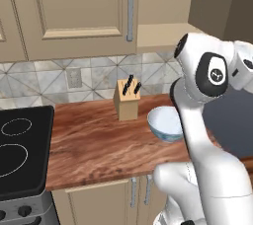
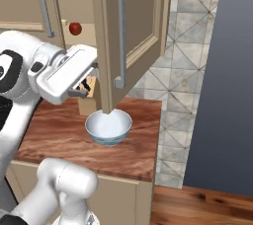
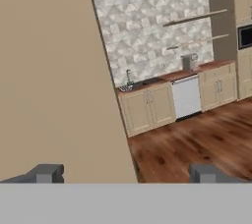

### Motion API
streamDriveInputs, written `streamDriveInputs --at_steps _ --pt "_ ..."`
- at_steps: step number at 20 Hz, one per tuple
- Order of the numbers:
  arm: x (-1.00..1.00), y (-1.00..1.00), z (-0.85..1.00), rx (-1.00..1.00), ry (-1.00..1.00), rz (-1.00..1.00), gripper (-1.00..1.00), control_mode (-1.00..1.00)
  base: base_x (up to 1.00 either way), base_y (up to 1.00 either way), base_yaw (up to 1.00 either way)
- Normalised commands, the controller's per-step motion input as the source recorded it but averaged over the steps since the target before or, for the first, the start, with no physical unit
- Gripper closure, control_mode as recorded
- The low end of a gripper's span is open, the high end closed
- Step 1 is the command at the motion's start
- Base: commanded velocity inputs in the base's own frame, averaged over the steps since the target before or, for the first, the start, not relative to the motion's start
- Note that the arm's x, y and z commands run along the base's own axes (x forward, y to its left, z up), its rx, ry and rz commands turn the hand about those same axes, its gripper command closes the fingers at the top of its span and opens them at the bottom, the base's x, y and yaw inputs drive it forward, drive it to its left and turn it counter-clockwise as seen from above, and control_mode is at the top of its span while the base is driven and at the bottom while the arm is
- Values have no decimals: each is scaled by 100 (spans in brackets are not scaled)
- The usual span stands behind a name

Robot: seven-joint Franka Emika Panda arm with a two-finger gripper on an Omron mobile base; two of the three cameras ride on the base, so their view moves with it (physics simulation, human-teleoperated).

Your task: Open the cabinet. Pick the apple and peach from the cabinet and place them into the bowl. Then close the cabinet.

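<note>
Upper left of the left base view: the beige two-door wall cabinet (image 1: pixel 74 12) with recessed panels showed its left door shut, a long grey bar handle (image 1: pixel 130 7) at the door's edge.
Upper middle of the right base view: the cabinet's right door (image 2: pixel 133 26) stood swung out, edge-on, its grey bar handle (image 2: pixel 118 36) facing the camera.
Apple: a small round red apple (image 2: pixel 75 28) sat inside the cabinet, upper left of that view.
Bowl: the round white bowl with a pale blue outside (image 2: pixel 108 126) stood on the reddish wood-grain counter (image 2: pixel 64 135), just beside the tan wooden knife block (image 1: pixel 126 101).
Gripper: in the hand view, the gripper (image 3: pixel 126 173) had its fingertips spread fully apart, holding nothing; a flat beige panel (image 3: pixel 54 80) lay close before it.
Left base view, lower left: a glossy black stovetop (image 1: pixel 22 150).
</note>
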Motion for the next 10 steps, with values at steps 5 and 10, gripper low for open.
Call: streamDriveInputs --at_steps 5,10 --pt "-100 99 -16 -29 -1 38 -100 -100 0 0 0" --pt "-61 100 -17 -28 0 58 -100 -100 0 0 0"
